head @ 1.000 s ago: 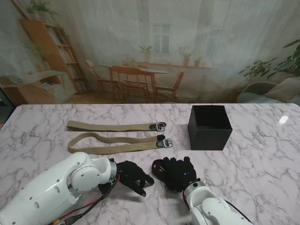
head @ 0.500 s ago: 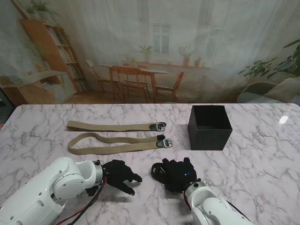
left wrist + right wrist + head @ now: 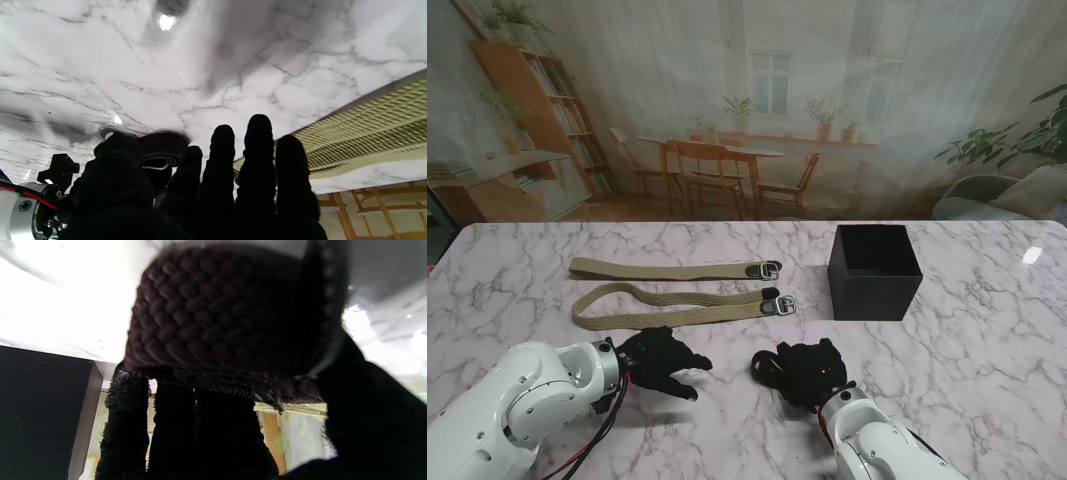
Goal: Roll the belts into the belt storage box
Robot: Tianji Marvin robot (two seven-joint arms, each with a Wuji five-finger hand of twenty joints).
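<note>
Two tan woven belts lie flat left of the black storage box (image 3: 874, 270): the far belt (image 3: 667, 270) straight, the near belt (image 3: 677, 308) folded into a long loop. My left hand (image 3: 659, 360) is open with its fingers (image 3: 253, 160) spread, just nearer to me than the near tan belt (image 3: 367, 133) and holding nothing. My right hand (image 3: 812, 370) is shut on a rolled dark braided belt (image 3: 217, 323), whose edge shows at the hand's left (image 3: 765, 362). The box (image 3: 43, 406) stands beyond the right hand's fingers (image 3: 173, 426).
The white marble table (image 3: 987, 330) stretches around both hands. A printed room backdrop rises behind the table's far edge (image 3: 747, 223). Red and black cables (image 3: 592, 445) hang by my left forearm.
My left hand and arm have swung to the left, away from the right hand, ending closer to the near tan belt. The right hand keeps its hold on the dark roll, barely shifted.
</note>
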